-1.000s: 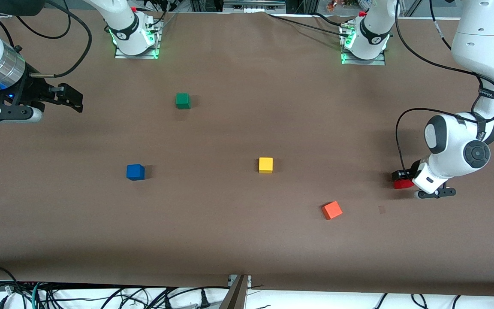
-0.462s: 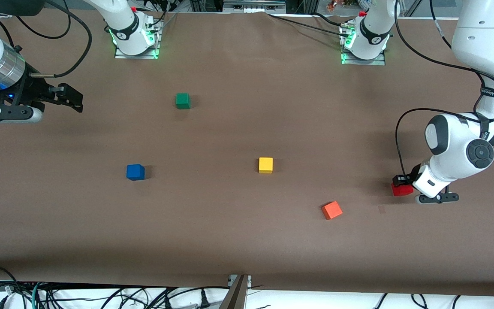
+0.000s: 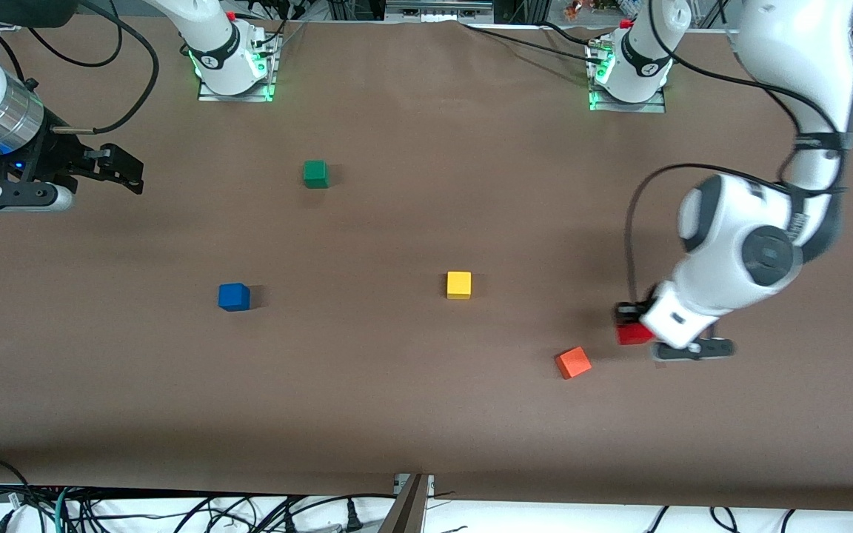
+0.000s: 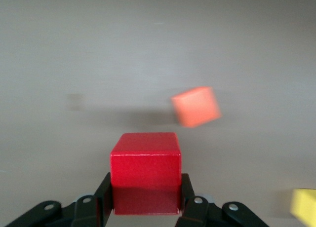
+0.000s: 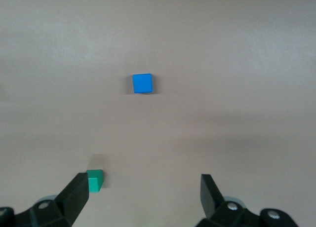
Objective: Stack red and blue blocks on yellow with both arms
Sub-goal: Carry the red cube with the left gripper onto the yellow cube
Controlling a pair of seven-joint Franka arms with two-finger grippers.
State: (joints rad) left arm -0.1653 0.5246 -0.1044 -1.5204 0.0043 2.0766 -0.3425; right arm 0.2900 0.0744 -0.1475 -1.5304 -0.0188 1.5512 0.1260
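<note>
The right end effector (image 3: 126, 174) waits spread wide over the surface's (image 3: 426, 414) right-arm end. The blue block (image 3: 234, 297) and yellow block (image 3: 459, 285) lie unstacked. The left end effector (image 3: 634, 326) carries the red block (image 3: 634, 334) clamped above the surface, beside the orange cube (image 3: 573, 363); stacking hasn't begun.

yellow cube (image 4: 305, 206) cut off by the left wrist view's edge, orange cube (image 4: 196, 106) blurred there
</note>
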